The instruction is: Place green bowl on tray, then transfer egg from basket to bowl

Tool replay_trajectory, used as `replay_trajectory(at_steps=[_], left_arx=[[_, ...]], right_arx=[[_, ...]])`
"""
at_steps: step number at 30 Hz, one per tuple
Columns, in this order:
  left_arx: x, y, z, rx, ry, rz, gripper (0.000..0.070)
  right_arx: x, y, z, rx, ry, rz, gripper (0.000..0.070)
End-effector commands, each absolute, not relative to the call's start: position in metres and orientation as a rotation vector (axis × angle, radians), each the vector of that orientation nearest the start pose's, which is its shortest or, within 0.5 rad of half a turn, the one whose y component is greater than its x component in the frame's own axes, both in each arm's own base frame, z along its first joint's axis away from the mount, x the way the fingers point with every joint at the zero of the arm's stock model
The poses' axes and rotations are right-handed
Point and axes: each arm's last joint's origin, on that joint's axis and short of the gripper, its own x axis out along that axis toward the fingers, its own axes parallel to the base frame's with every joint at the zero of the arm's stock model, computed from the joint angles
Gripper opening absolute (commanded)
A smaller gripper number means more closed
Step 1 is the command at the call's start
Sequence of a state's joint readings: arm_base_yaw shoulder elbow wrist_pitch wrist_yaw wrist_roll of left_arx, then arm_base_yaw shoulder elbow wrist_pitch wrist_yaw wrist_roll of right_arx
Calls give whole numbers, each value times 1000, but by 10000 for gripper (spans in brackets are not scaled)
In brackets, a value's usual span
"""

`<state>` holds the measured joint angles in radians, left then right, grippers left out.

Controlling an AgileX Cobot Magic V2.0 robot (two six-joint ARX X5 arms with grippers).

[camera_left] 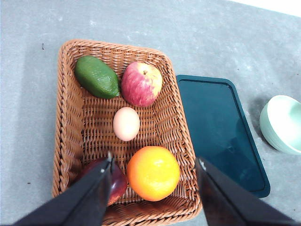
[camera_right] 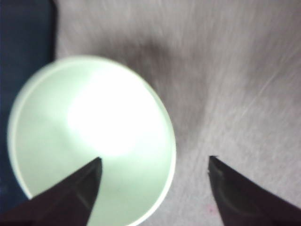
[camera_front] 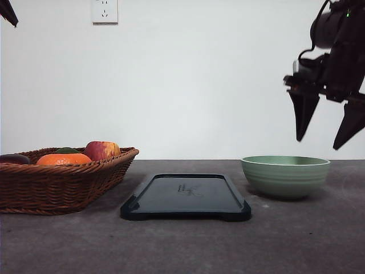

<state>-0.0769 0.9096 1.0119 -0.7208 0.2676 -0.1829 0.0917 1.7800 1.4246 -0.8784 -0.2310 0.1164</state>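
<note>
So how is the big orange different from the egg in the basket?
The round, bright orange fruit is bigger than the pale beige egg, and round where the egg is oval. The orange lies against the brown woven wicker basket's wall; the egg sits mid-floor. Both lie loose inside.

1. The basket sits at the table's left.
2. The tray lies just right of the basket, in the middle.
3. The green bowl stands right of the tray, apart from it.
4. In the basket, the egg lies centrally between the apple and the orange.
5. The avocado lies beside the apple.
6. The right gripper hangs above the bowl's right side.
</note>
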Motion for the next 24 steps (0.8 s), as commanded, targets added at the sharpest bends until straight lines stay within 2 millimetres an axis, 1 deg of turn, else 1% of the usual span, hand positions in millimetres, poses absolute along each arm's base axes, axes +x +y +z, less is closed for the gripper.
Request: replay_trajectory(at_steps=[1,6,10,12,14,16,18,20,24], left_arx=[[173,-21,348,-226,620,-286,350],[173,-21,348,-226,620,-286,350],[173,-21,348,-226,620,-286,350],[173,-21,348,-226,621,-286,350],[173,-21,348,-226,621,-286,350],[173,-21,348,-226,621,-286,350],[173,-21,348,-226,621,-286,350],[173,-21,348,-226,621,-286,350],[173,-21,348,-226,621,-286,350]], right_arx=[[362,41,237,159,1263,222,373],[367,41,222,159,1304,218,364],[370,41,213,149,1332,212,321],[370,41,211,137,1337,201,247],[370,41,211,130,1340,205,146],[370,41,211,124,1341,210,75],[369,41,211,124,1344,214,37],[369,41,211,125,1347,217,13],[369,41,211,126,1354,218,6]])
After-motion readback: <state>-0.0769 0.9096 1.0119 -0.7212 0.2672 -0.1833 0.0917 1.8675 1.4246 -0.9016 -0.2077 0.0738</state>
